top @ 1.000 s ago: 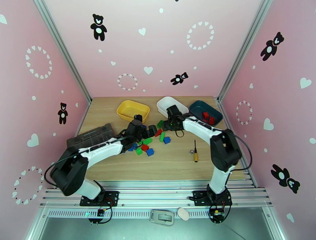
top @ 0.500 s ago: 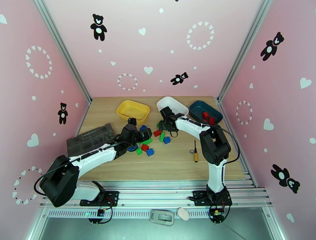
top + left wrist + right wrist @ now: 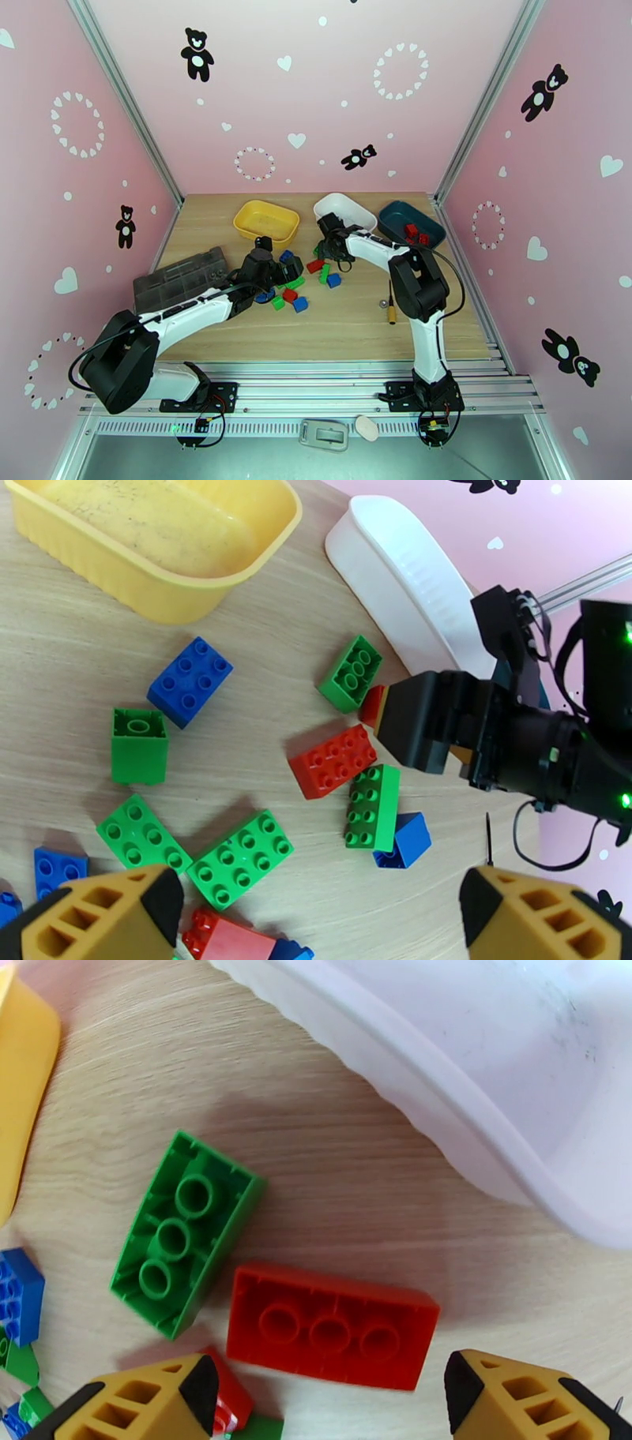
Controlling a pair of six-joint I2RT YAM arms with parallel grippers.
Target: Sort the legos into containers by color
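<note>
Worktop point(image 3: 355, 1141) is showing pale wood grain with a matt, faintly lined finish. The legos point(image 3: 241, 860) are gleaming as smooth hard plastic, among them a red brick point(image 3: 332, 1327) and a green brick point(image 3: 186, 1232) catching soft highlights on their moulded tubes. White bin point(image 3: 490, 1055) is appearing as milky satin plastic with faint scuffs, and yellow bin point(image 3: 158, 535) as smooth plastic speckled dark inside. Left tool point(image 3: 316, 898) is presenting fingers point(image 3: 95, 918) of matt ochre plastic with hollow moulded cells and black tips, while the near-edge rails point(image 3: 316, 377) are looking like ribbed bare metal.
</note>
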